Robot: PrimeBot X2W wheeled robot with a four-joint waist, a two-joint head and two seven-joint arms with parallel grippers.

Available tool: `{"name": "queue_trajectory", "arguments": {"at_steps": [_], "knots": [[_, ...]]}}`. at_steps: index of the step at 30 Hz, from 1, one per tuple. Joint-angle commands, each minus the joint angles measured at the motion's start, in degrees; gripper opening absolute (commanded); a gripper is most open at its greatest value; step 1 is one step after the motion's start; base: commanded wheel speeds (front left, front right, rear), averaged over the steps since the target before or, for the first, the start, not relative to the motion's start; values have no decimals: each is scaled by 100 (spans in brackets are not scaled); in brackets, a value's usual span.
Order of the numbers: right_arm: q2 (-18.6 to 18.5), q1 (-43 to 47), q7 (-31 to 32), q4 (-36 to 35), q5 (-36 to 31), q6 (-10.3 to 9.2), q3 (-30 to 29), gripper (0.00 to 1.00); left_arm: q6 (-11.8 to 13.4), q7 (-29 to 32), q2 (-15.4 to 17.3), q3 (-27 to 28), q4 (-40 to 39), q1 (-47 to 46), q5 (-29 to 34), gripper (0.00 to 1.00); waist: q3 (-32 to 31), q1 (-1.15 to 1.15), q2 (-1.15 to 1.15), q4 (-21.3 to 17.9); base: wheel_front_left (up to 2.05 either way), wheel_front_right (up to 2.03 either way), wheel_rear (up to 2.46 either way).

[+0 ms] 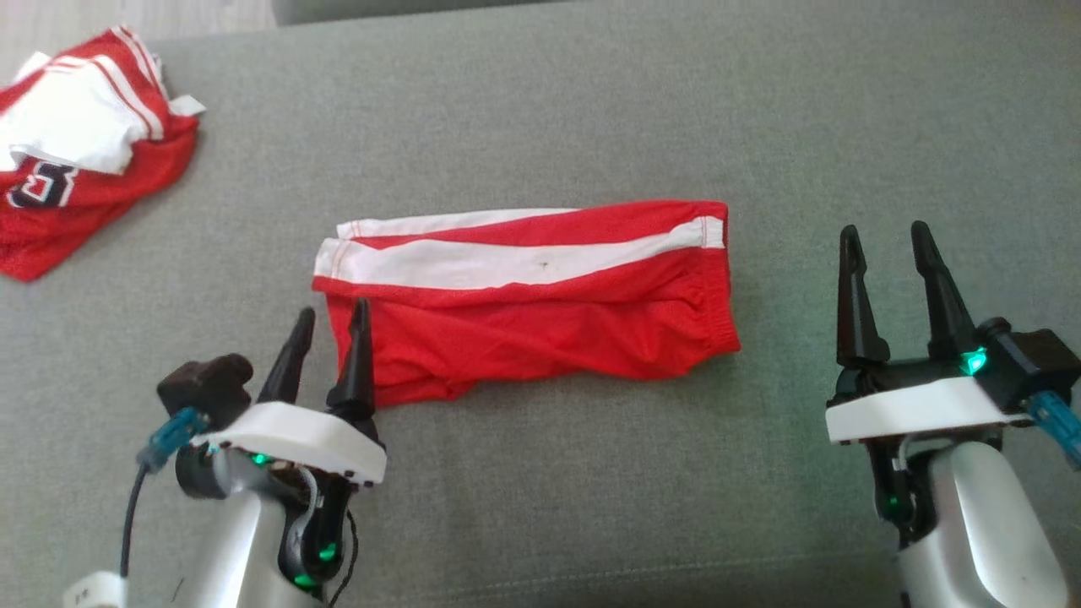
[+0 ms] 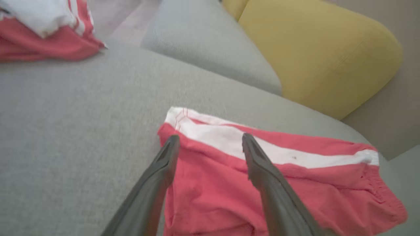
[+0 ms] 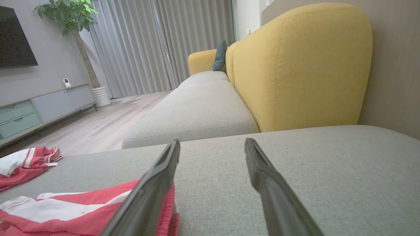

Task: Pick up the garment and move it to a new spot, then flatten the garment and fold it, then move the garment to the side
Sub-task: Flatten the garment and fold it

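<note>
The garment is a pair of red shorts with white side stripes, folded into a rectangle in the middle of the grey sofa seat. My left gripper stands open at the shorts' near left corner, fingers apart with nothing between them. In the left wrist view the left gripper hovers over the shorts, one finger off the cloth's left edge. My right gripper is open to the right of the shorts, apart from them. The right wrist view has the right gripper over bare cushion, the shorts at lower left.
A crumpled red and white jersey lies at the far left of the seat. The yellow backrest rises behind the seat, and a second grey cushion extends beyond. A wooden floor and a cabinet lie past the sofa.
</note>
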Motion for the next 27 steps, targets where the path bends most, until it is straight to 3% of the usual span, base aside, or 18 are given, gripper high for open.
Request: {"name": "queue_trajectory", "arguments": {"at_steps": [1, 10, 27], "knots": [[2, -95, 47, -146, -41, 39, 82, 100, 37, -247, 83, 102, -266, -236, 145, 100, -145, 0, 0, 47, 0, 0, 0], [2, 127, 190, -98, -28, 39, -14, 100, 127, -682, 126, 22, -700, 153, 510, 100, -614, 0, 0, 190, 0, 0, 0], [2, 222, 537, 118, -20, 39, -61, 100, 292, -759, 144, -69, -885, 537, 733, 100, -757, 0, 0, 399, 0, 0, 0]]}}
